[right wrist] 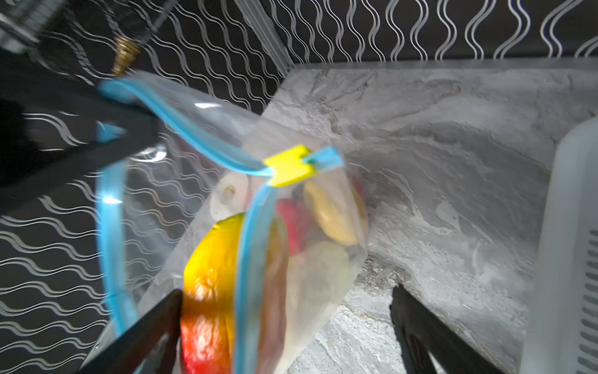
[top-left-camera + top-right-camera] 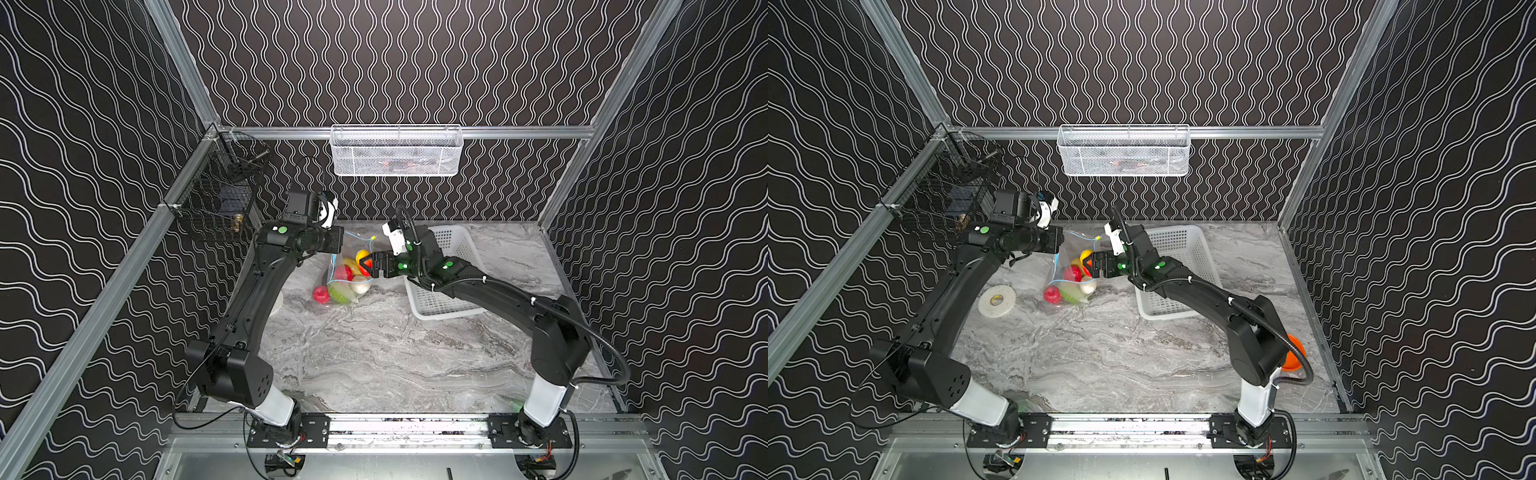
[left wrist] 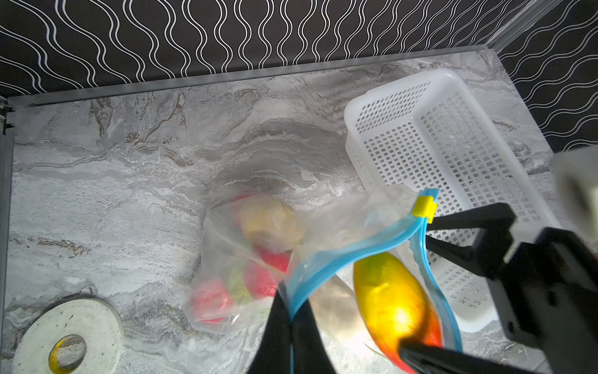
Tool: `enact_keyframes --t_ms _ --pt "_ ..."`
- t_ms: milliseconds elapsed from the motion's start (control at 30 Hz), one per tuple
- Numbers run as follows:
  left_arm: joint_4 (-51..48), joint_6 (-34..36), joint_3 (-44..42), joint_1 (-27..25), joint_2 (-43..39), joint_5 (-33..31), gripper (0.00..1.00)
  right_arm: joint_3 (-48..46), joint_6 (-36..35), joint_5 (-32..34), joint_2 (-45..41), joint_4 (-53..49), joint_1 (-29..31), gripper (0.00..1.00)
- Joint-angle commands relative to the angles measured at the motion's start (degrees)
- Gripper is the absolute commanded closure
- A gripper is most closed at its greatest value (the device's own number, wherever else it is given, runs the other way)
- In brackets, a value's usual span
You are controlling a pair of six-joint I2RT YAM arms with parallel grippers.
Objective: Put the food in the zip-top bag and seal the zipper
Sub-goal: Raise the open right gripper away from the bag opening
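Presently, 1 zip-top bag (image 3: 226,226): zipper (image 3: 339,255) pinched by closed left gripper (image 3: 291,323); pepper (image 3: 388,301) at mouth, between wide-spread right gripper (image 1: 288,294) jaws.

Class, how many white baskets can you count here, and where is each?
2. A mesh basket hangs on the back rail; a plastic basket sits on the table under the right arm.

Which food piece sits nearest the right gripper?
The orange-yellow pepper, at the mouth of the zip-top bag, beside the right gripper; the other pieces lie deeper in the bag.
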Motion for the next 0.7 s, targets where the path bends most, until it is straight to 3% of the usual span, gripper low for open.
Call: enact_keyframes --t_ms 0,133,433,667 --pt "0.6 -0.3 0.4 0.1 0.4 0.3 1.00 -1.7 -2.0 -0.4 -1.7 1.5 -0.2 0.01" --pt "0.6 -0.2 0.4 0.1 0.3 0.1 1.00 1.8 -4.5 -0.7 -0.9 -5.6 -0.3 0.01" --pt "0.5 -0.3 0.7 0.1 0.6 0.0 1.00 -0.3 -4.2 1.2 -3.4 -3.9 -0.9 0.01" --pt "0.4 -0.5 0.8 0.1 0.9 0.5 1.00 2.0 -1.2 6.7 -6.6 -6.4 -0.9 0.01"
